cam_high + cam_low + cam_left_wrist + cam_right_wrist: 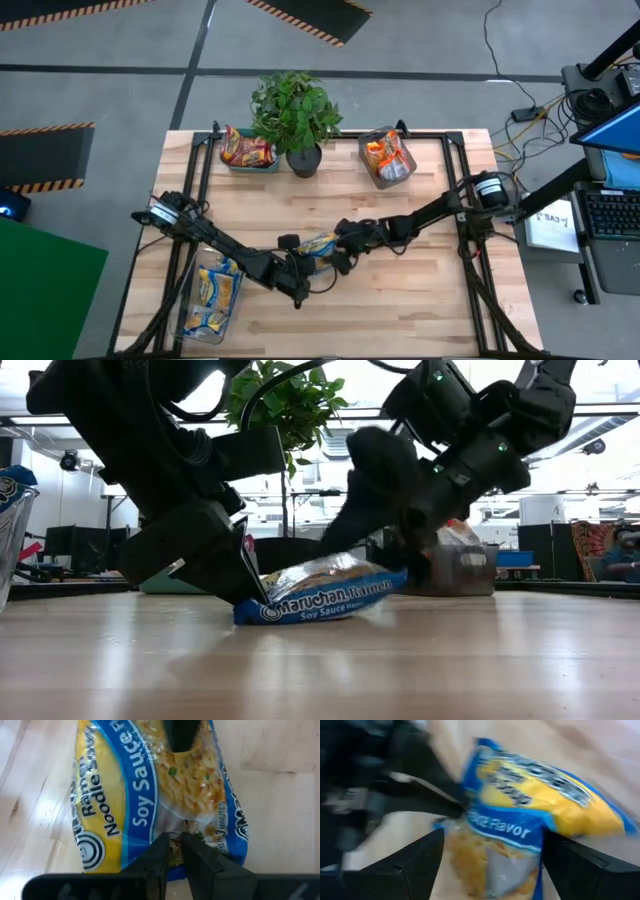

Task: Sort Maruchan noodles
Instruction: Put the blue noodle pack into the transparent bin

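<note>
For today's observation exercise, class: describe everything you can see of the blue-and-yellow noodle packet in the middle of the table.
The blue-and-yellow noodle packet is a flat, glossy plastic pouch printed "Maruchan Ramen", "Soy Sauce Flavor", with a noodle picture. It lies mid-table on the wooden table, one end on the wood and the other end raised. The left claw is shut on one edge of it; the right claw stands open around the opposite end.

floor: grey concrete (420,60) w/ hazard stripes (310,20) | desk: keyboard (612,215) | light: bright ceiling (330,385)
</note>
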Action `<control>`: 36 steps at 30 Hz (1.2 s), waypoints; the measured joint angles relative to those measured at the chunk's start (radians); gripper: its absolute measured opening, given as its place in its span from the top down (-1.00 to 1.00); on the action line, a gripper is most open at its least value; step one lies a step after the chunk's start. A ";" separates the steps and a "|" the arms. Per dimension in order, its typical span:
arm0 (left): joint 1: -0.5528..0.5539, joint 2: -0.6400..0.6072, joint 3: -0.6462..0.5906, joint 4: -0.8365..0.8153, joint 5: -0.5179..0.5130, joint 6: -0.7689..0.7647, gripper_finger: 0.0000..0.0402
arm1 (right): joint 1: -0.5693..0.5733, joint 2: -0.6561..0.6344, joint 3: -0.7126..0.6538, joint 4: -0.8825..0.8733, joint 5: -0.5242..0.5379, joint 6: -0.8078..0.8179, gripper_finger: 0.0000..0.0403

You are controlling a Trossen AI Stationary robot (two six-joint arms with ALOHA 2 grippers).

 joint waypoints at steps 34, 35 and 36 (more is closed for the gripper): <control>-0.119 -0.288 -0.002 -0.262 -0.363 0.042 0.81 | -0.002 -0.060 0.013 0.105 -0.055 -0.119 0.96; -0.135 -0.315 -0.002 -0.268 -0.411 0.052 0.81 | -0.002 -0.075 0.013 0.101 -0.055 -0.132 0.96; -0.151 -0.345 -0.002 -0.272 -0.456 0.067 0.81 | -0.002 -0.088 0.013 0.097 -0.055 -0.144 0.96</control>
